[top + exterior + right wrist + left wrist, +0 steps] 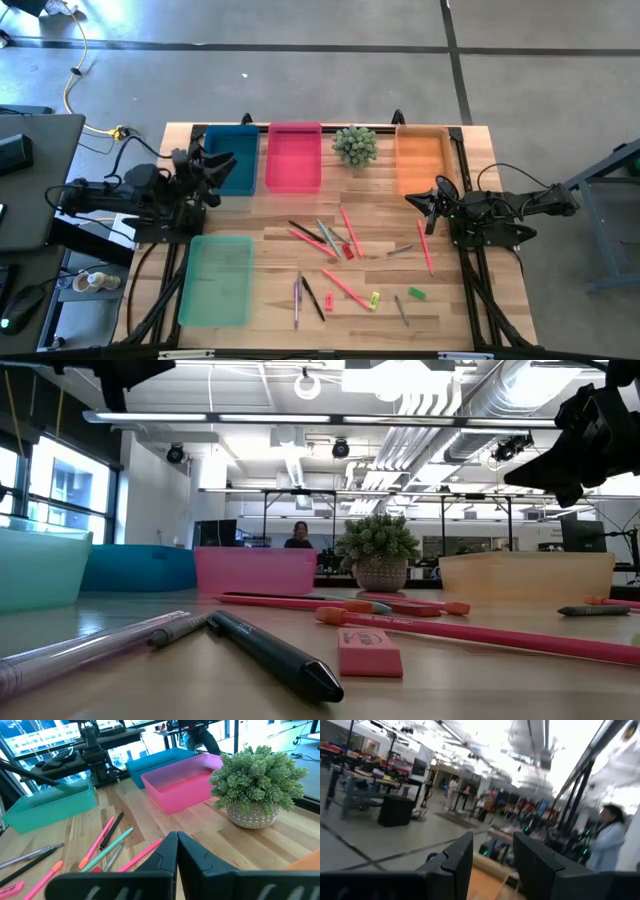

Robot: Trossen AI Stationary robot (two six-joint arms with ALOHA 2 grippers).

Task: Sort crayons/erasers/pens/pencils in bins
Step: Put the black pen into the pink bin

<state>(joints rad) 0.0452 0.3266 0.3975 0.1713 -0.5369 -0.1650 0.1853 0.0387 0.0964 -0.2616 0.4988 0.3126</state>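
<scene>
At the left of the high view the left gripper (222, 167) hangs over the near edge of the teal-blue bin (240, 172), its fingers parted with nothing between them. Just below it, the pale-green bin (216, 282) looks empty, as does the pink bin (294, 160) right of the teal one.

The crayons, pens and pencils lie scattered mid-worktop (270, 225); the erasers sit low in the frame: a red one (328, 301), a yellow one (375, 298), a green one (416, 293).

The next pick probably goes best on an outlying piece, approached straight down with the fingers square across it.

At the right, the orange bin (421, 158) also seems empty; the right gripper (424, 199), closed and holding nothing, waits below it.
</scene>
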